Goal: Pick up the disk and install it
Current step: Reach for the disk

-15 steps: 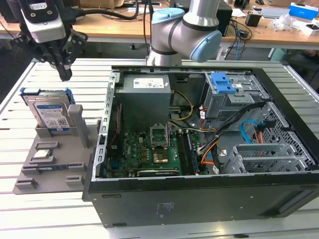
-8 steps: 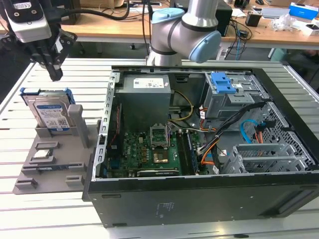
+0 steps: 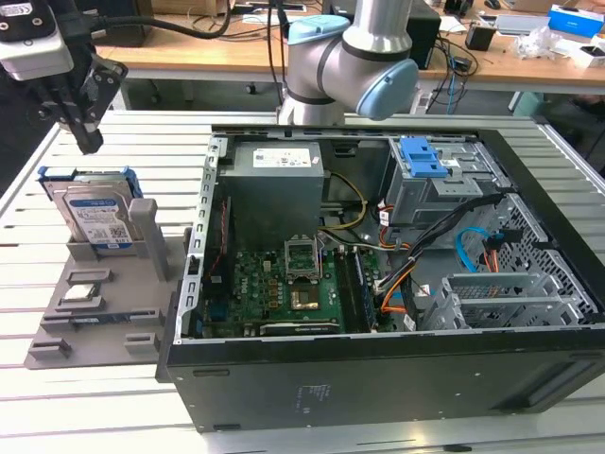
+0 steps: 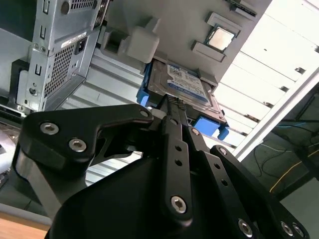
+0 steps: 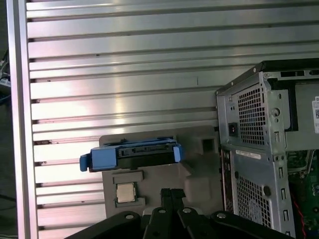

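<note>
Disk [image 3: 95,210] upright on edge in holder [image 3: 106,295]

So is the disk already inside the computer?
No, the disk stands on edge in the grey holder on the table, outside the open computer case.
</note>
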